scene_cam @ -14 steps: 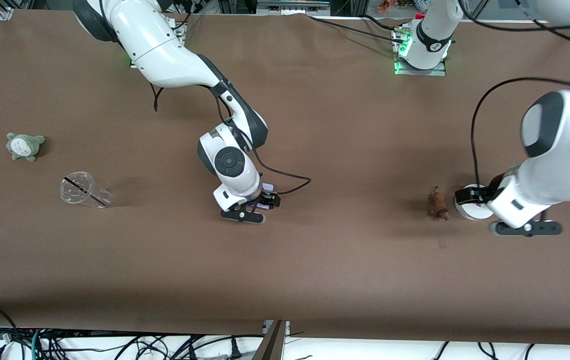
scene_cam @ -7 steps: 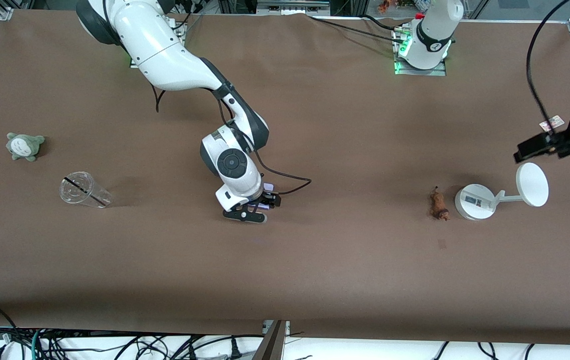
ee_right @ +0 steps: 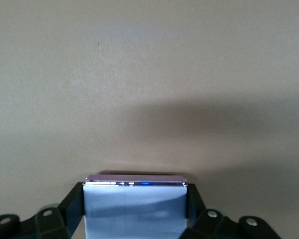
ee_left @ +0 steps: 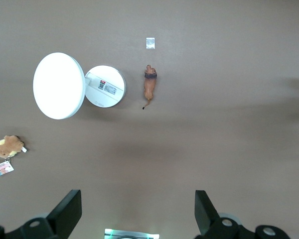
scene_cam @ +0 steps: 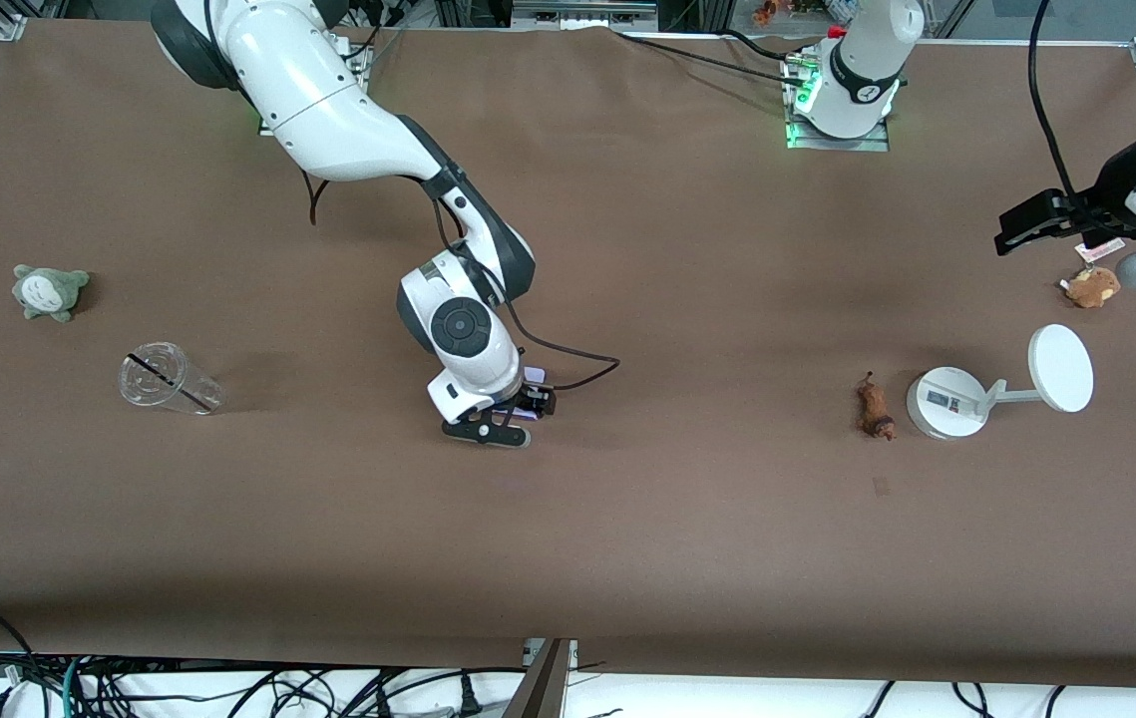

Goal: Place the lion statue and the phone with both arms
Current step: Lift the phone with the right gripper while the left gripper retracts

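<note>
1. A brown bench [scene_cam: 687, 558] carries a few small things, with two white robot arms reaching over it.
2. The right hand [scene_cam: 513, 409] is low at the middle of the bench, its two fingers [ee_right: 74, 204] clamped on the sides of the phone [ee_right: 135, 206], a flat slab with a pale lavender face.
3. In the front view the phone [scene_cam: 533, 377] shows only as a pale sliver beside the wrist.
4. The left hand [ee_left: 137, 214] is raised over the left arm's end of the bench, its fingers [ee_left: 67, 211] spread wide apart and holding nothing.
5. The lion statue [scene_cam: 875, 407] lies on its side on the bench, just beside the round base of a white stand [scene_cam: 946, 402] that has a disc on an arm.
6. A small brown plush with a tag [scene_cam: 1091, 286] lies near the edge at the left arm's end, farther from the front camera than the stand.
7. Toward the right arm's end, a clear plastic cup [scene_cam: 169, 379] lies on its side with a dark straw across its mouth; I cannot tell of anything else inside it.
8. A grey-green plush [scene_cam: 49, 291] sits near the cup, farther from the front camera.
</note>
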Robot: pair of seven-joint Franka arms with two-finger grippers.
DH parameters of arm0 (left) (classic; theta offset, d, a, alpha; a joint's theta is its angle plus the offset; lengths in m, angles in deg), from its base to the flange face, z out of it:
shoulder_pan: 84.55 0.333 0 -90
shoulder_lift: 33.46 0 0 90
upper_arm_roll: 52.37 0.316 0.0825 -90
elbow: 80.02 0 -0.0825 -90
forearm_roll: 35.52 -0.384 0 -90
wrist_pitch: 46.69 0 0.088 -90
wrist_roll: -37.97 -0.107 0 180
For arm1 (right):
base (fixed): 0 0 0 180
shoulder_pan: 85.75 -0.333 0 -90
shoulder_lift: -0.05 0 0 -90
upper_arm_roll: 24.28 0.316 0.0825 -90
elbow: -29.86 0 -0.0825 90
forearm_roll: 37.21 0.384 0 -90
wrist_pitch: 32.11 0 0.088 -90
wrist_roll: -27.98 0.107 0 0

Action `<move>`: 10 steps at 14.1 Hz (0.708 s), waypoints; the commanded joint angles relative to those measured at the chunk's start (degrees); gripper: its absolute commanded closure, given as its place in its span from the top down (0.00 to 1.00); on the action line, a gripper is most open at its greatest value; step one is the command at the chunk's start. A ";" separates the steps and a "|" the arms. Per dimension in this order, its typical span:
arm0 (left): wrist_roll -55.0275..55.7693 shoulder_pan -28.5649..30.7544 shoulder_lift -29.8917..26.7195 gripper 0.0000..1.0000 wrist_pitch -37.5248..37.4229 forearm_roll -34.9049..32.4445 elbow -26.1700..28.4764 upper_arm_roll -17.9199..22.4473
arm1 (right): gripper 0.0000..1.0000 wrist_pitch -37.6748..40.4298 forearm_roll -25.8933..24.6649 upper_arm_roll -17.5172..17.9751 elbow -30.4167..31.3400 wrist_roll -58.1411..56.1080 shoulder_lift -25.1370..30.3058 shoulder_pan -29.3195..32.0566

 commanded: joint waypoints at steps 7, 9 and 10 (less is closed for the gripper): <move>-0.45 0.02 1.24 1.00 1.23 0.31 -0.39 0.06 | 0.41 28.36 0.07 -0.32 -0.30 -17.11 18.73 8.49; -0.45 0.10 1.24 1.00 1.23 0.31 -0.66 0.06 | 0.41 32.86 0.07 -0.75 -0.03 -22.15 21.99 10.87; -0.45 0.19 1.24 1.00 1.23 0.31 -0.92 0.06 | 0.41 34.01 0.07 -1.63 0.75 -23.55 23.40 11.66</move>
